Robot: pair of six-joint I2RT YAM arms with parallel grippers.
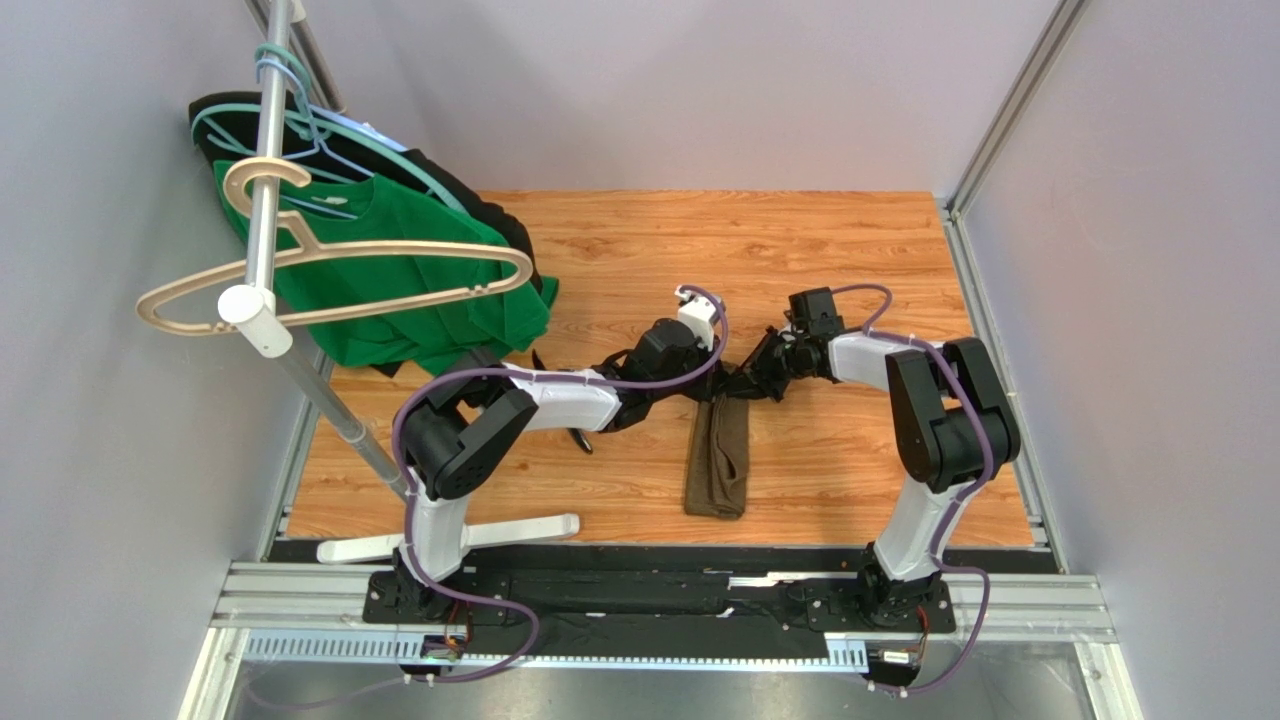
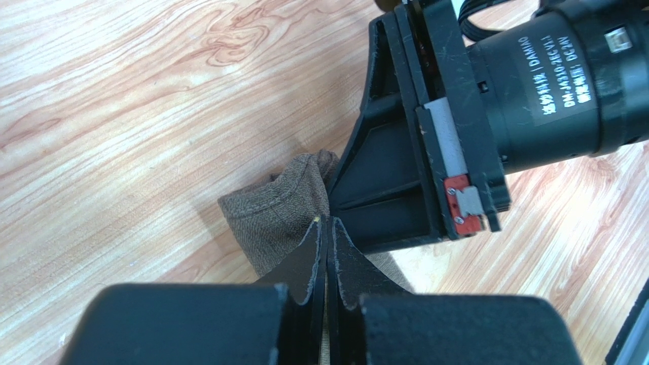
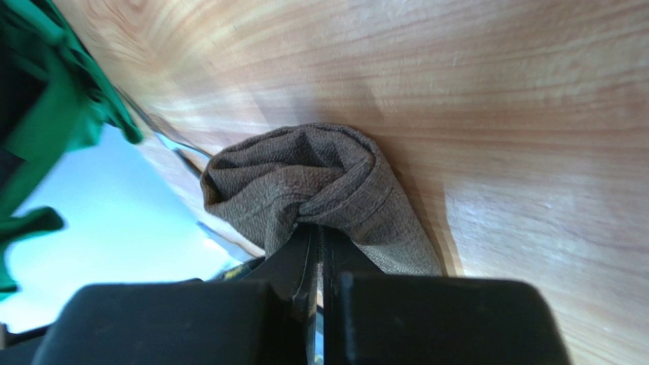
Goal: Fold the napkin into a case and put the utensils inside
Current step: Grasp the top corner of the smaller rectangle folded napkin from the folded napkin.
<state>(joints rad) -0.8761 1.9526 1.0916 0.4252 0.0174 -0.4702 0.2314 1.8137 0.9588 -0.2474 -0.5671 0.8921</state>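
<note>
Jaws check: left jaws and right jaws both clamp the far end of the napkin [image 1: 718, 458], a narrow folded strip I see lying on the table [image 1: 842, 255].

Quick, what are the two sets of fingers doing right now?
Left gripper: fingers closed, pinching the napkin.
Right gripper: fingers closed on the same napkin's bunched end.

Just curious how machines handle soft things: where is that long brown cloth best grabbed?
The cloth is best taken at its far end, pinching the bunched layers from either side. It lies as a narrow folded strip on the table, so only that raised end offers an edge. Both pairs of jaws are shut on it there.
</note>
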